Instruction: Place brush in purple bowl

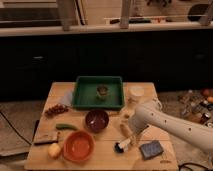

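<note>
— Firstly, where does the brush (122,145) lie?

— On the table (62,95), near the front edge. Its black bristle head points toward the orange bowl (78,146) and its white handle points away from it. A blue sponge (151,149) lies just beside it. The purple bowl (96,120) stands near, farther back on the table and apart from the brush.

— And the gripper (131,138)?

— It sits at the end of the white arm (165,122), low over the handle end of the brush. Whether it is released or already clenched on the handle cannot be told from this view.

— How is the brush likely to handle?

— As a light, stiff thing. The short handle should not bend, while the bristles will give under pressure. The handle looks smooth, so a loose grasp may let it swing or slip. It does not appear fragile.

— Where, then, is it best taken?

— Across the handle, about midway and clear of the bristles, since these offer no firm hold. The head probably outweighs the handle, so a grasp nearer the head would limit tilting.

— What does the transfer call for?

— Lifting it above the bowl's rim and letting go low over the centre. The glossy bowl may slide if it is bumped.
</note>
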`<state>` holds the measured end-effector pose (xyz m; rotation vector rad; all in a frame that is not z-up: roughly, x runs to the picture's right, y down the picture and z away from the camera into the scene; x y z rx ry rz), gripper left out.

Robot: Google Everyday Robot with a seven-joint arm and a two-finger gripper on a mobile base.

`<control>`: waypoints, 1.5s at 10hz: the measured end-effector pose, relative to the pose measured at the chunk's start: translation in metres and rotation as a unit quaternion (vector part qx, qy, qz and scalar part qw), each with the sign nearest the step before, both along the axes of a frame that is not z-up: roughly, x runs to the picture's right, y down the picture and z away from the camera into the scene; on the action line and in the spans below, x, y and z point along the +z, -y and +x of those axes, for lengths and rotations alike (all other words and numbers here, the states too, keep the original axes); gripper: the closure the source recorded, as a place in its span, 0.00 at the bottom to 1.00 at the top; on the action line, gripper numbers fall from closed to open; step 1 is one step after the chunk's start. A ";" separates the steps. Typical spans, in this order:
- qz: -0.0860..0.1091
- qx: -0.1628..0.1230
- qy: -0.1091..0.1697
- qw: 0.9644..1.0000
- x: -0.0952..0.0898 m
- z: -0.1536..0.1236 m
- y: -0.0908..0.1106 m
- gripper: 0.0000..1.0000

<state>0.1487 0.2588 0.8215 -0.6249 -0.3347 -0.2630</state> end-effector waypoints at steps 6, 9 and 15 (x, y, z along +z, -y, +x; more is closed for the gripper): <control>0.001 -0.006 -0.003 1.000 0.004 0.011 -0.003 0.55; 0.001 -0.005 -0.004 1.000 0.000 0.014 0.000 0.87; 0.004 -0.008 -0.001 1.000 -0.015 0.014 0.007 1.00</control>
